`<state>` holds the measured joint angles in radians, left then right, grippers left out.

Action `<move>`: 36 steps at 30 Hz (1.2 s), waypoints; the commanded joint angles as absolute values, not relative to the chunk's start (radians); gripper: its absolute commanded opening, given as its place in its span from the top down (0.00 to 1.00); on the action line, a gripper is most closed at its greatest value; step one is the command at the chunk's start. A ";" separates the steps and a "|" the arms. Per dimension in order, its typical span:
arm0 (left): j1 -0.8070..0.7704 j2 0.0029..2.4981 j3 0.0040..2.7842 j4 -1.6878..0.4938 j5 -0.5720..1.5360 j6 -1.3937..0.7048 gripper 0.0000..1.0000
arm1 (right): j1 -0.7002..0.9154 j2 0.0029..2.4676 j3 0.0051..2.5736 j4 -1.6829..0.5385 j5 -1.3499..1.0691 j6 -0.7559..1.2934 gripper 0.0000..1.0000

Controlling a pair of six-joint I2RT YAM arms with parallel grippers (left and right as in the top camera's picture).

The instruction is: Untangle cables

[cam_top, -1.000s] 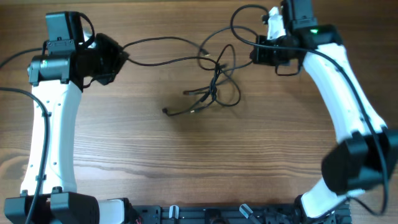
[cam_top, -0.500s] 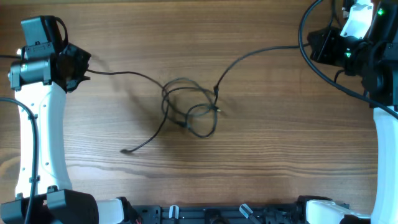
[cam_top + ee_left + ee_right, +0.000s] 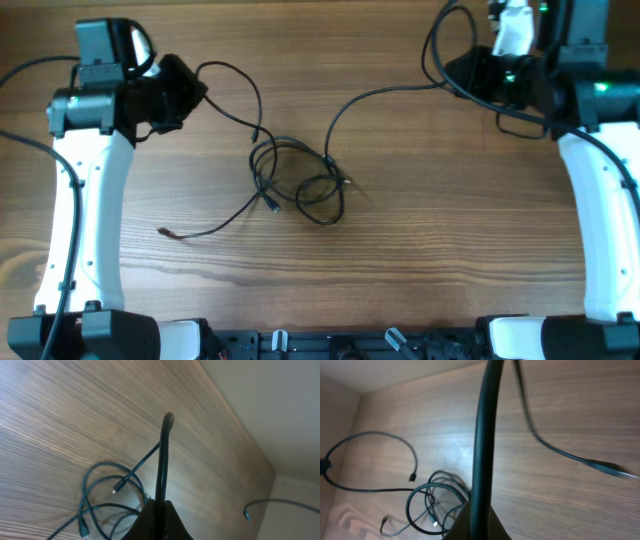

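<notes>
Thin black cables [image 3: 300, 180] lie looped in a loose tangle at the table's middle, with a plug end [image 3: 165, 232] trailing to the lower left. My left gripper [image 3: 190, 88] at the upper left is shut on a cable [image 3: 161, 460] that arcs down to the tangle. My right gripper [image 3: 462, 72] at the upper right is shut on a cable [image 3: 482, 435] that curves left and down to the tangle. The tangle also shows in the left wrist view [image 3: 100, 495] and the right wrist view [image 3: 432, 505].
The wooden table [image 3: 430, 250] spans the view. A wall edge shows beyond the table [image 3: 260, 405]. Thicker black arm wires [image 3: 440, 40] loop near the right arm. A black rail [image 3: 330, 345] runs along the table's front edge.
Both grippers moved back inward from the far sides. The cables went slack and the tangle settled slightly left of centre; a loose plug end slid to the lower left.
</notes>
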<state>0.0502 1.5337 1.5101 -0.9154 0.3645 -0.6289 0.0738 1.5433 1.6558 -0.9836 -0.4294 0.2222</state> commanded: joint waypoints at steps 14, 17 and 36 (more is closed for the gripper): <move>-0.210 1.591 1.517 -0.866 0.393 -0.789 0.85 | 0.171 1.828 1.667 -0.989 -0.385 0.255 0.89; -0.260 1.644 1.517 -0.855 0.392 -0.801 0.28 | 0.171 1.837 1.667 -1.002 -0.369 0.210 0.00; -0.028 1.604 1.522 -0.884 0.363 -0.808 0.06 | 0.477 1.861 1.609 -0.920 -0.331 0.025 0.59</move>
